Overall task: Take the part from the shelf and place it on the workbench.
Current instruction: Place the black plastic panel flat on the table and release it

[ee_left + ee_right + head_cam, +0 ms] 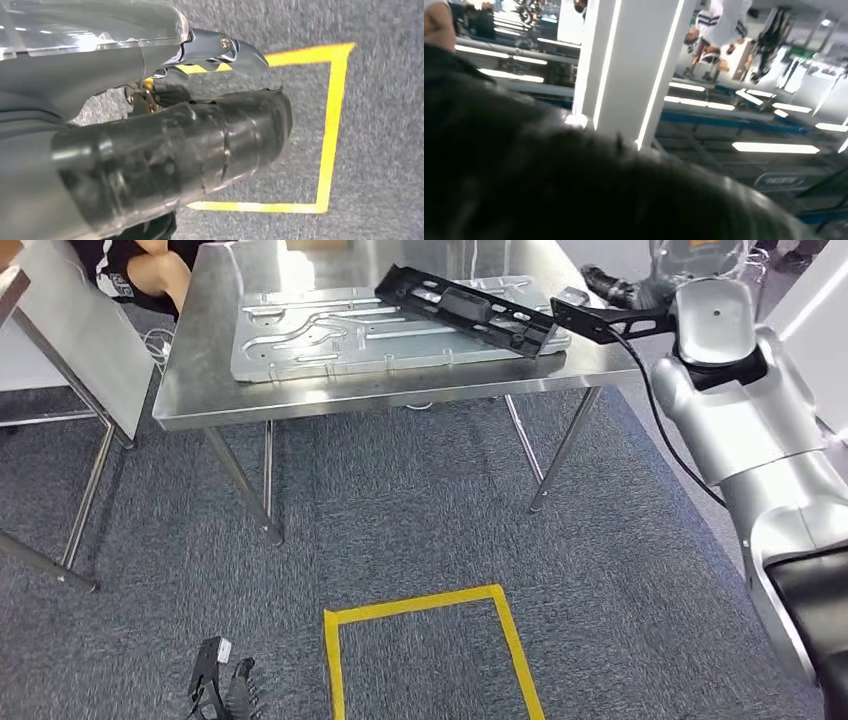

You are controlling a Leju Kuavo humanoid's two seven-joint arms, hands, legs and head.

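Silver, the right arm point(740, 430) reaches forward to the far right corner of the workbench point(400, 390). The right hand point(612, 287) shows there as dark fingers beyond the wrist, just beside the right end of the black part point(465, 305). The fingers are open and no longer hold the part; the right wrist view is dark and blurred.

The part lies flat and long on the grey metal plate point(330, 335), which rests on the workbench. So the task seems almost done; what is left is probably only to draw the arm away.

The left hand point(165, 160) hangs low over the carpet near the yellow tape square point(430, 640), holding nothing, its fingers seemingly curled in.
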